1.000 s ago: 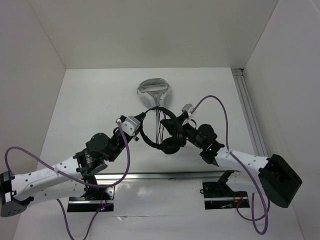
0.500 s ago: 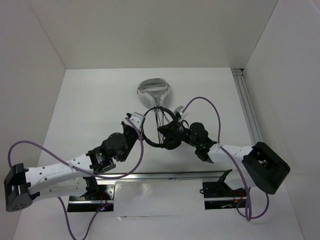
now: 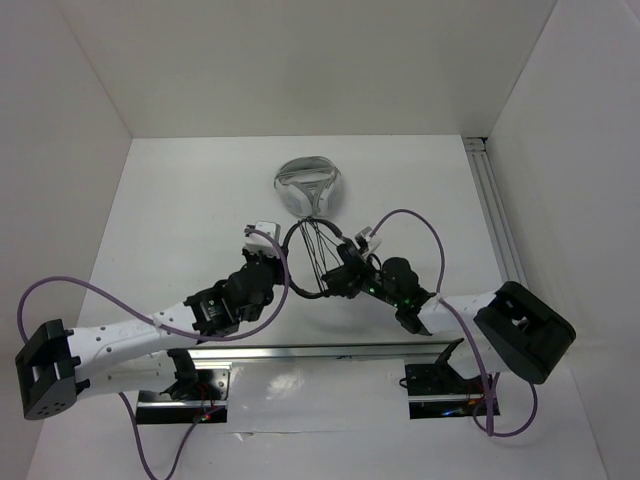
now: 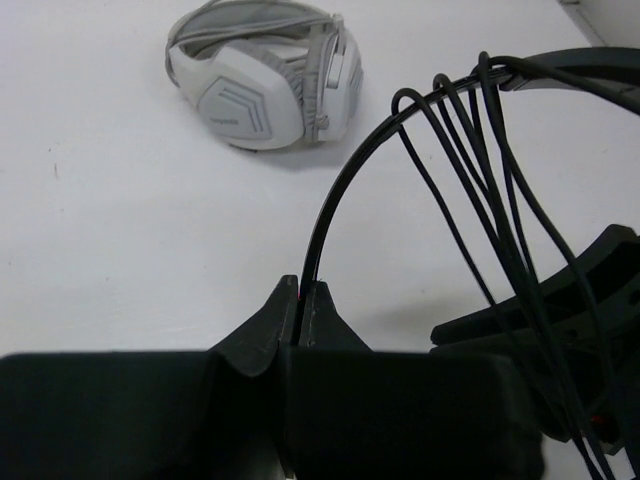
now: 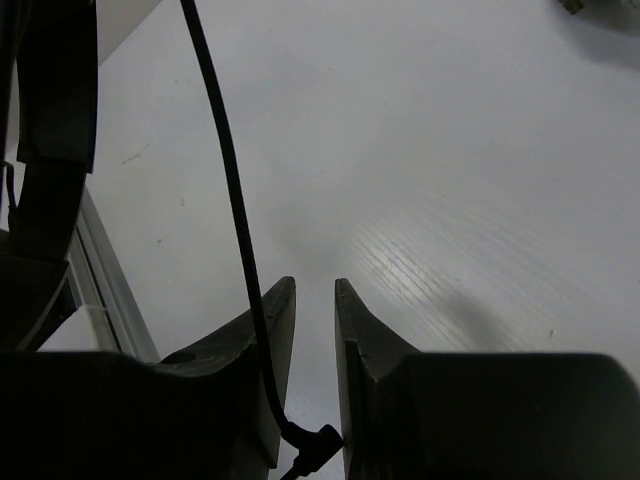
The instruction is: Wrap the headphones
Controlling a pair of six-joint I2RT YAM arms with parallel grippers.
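Note:
The black headphones (image 3: pixel 300 229) hang between my two grippers at mid-table, with the thin cable (image 3: pixel 318 252) looped several times over the headband. In the left wrist view my left gripper (image 4: pixel 301 292) is shut on the thin headband (image 4: pixel 335 195), and the cable loops (image 4: pixel 470 95) drape over it to the right. My left gripper also shows in the top view (image 3: pixel 280 258). My right gripper (image 5: pixel 314 290) is nearly closed, with the cable's plug (image 5: pixel 322 445) loose at the gap between the fingers. It sits right of the headphones in the top view (image 3: pixel 340 272). The cable (image 5: pixel 225 160) runs up past its left finger.
A bulkier white-and-grey headset (image 3: pixel 308 184) lies on the table just behind the headphones and also shows in the left wrist view (image 4: pixel 265 70). White walls close in the table on three sides. An aluminium rail (image 3: pixel 495 215) runs along the right edge.
The left gripper has come down with the headband. The right gripper has swung down, close against the headphones, and its arm has folded in.

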